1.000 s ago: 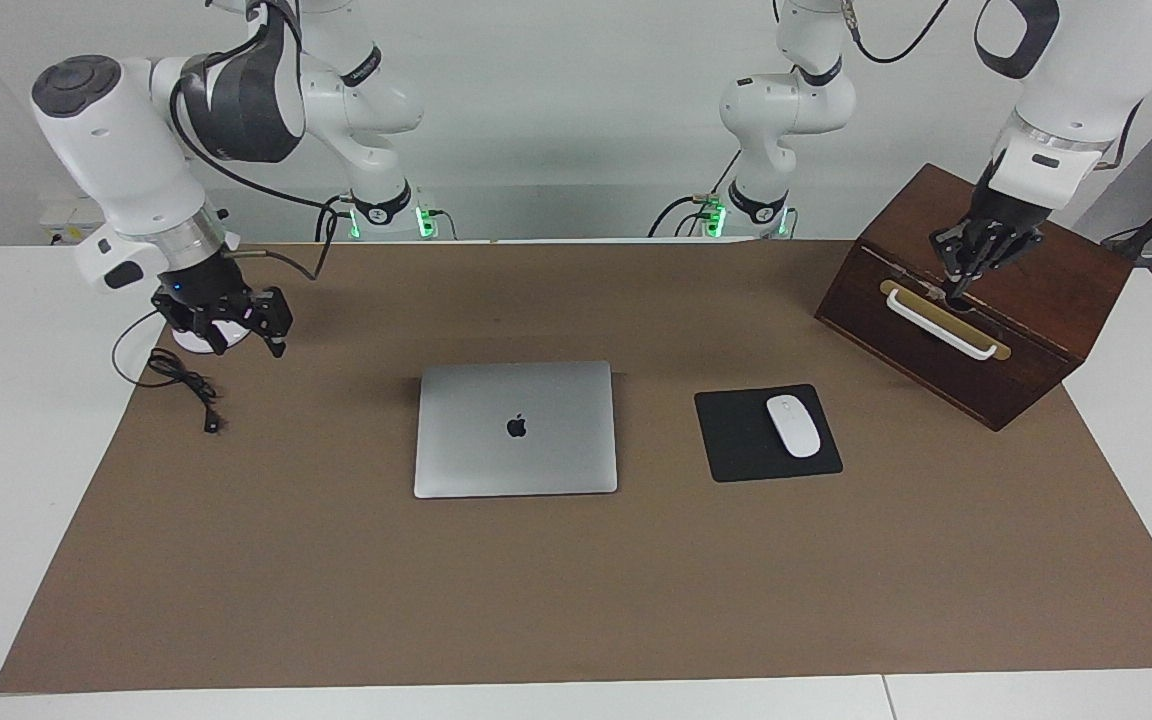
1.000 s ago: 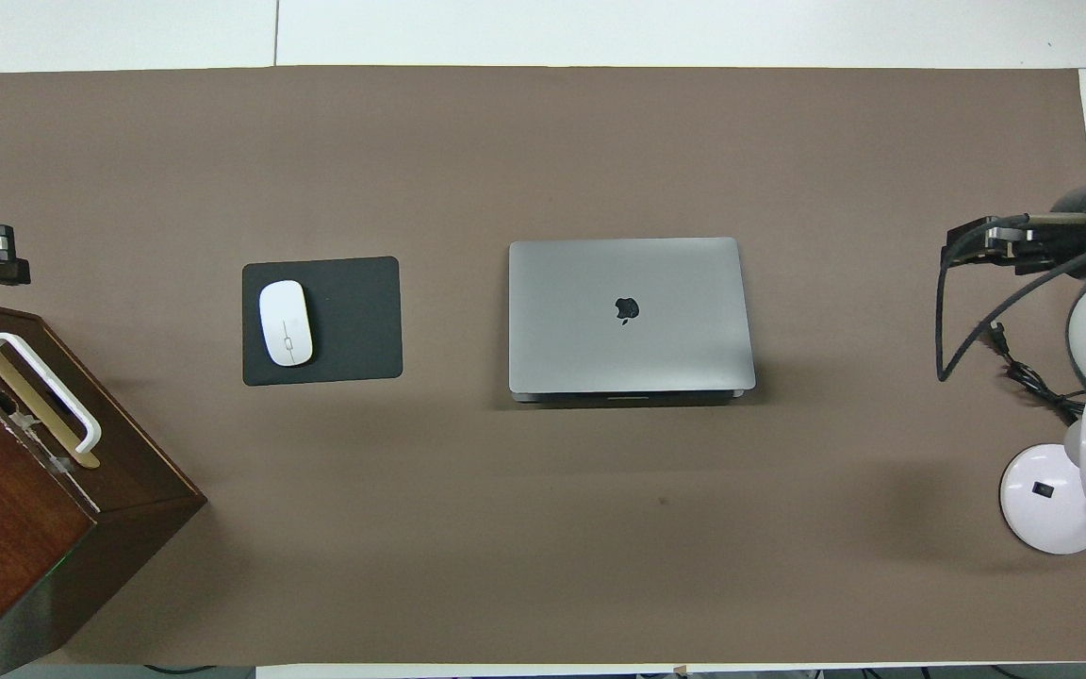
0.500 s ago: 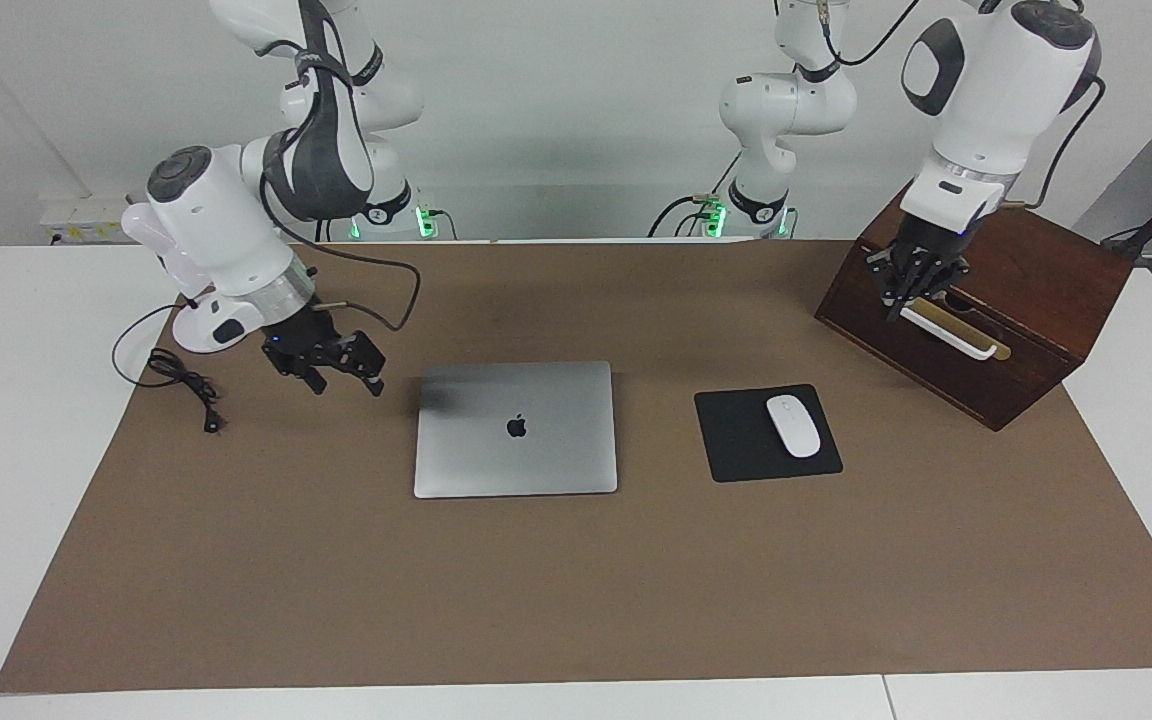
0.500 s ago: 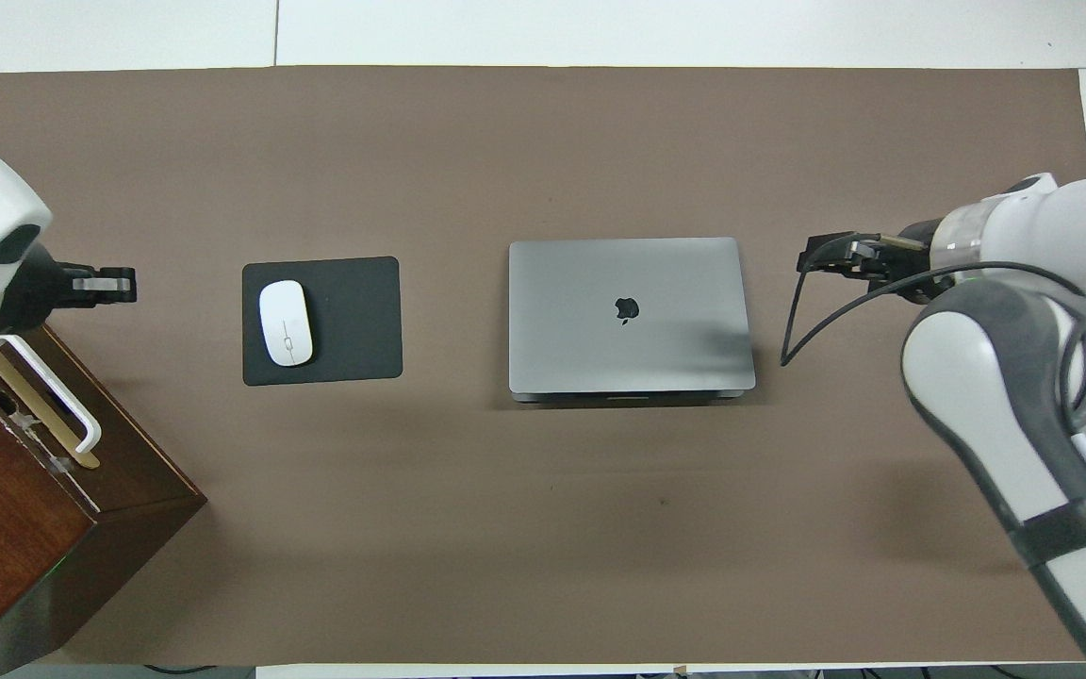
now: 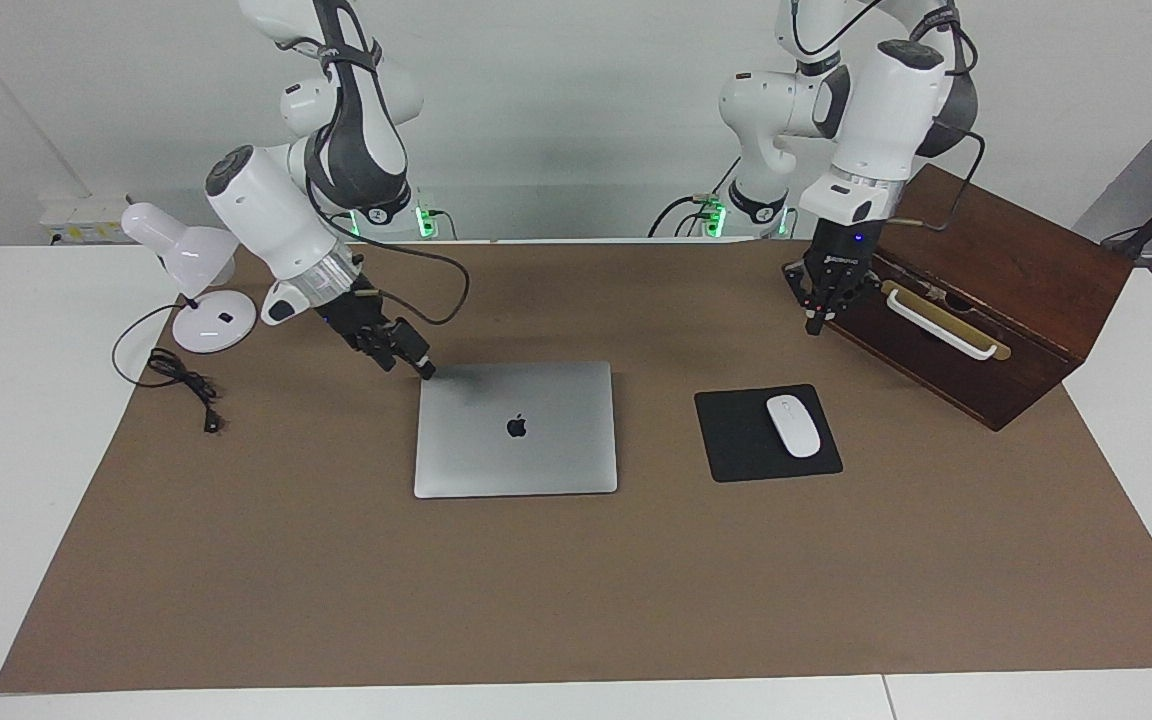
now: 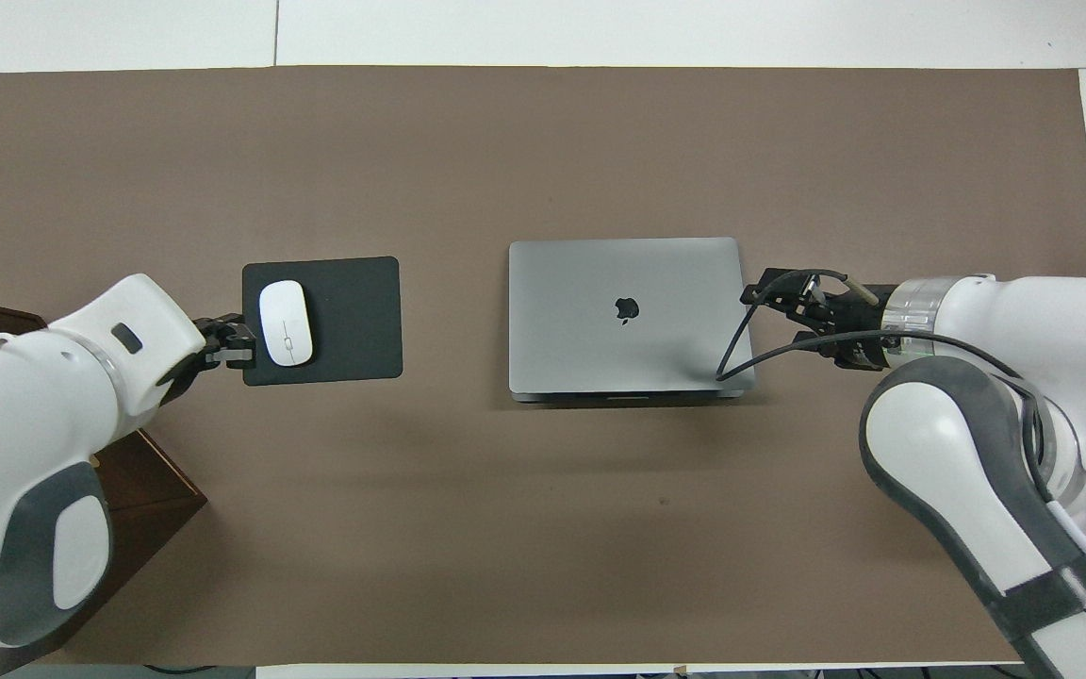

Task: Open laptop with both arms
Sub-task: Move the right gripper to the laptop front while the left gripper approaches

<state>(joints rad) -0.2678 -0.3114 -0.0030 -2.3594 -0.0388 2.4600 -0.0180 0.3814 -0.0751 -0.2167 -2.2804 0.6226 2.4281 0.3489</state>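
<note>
Bright, even overhead light — soft shadows under arms, both views sharp.

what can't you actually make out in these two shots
- Right gripper by the closed laptop: contact with its corner not settled in the facing view; fingers too small.
- Left gripper: fingers too small in the facing view; the overhead view shows it at the mouse pad, its height unclear.
- Wooden box: mostly covered by the left arm and cut by the edge in the overhead view.
- Desk lamp: hidden in the overhead view by the right arm.
</note>
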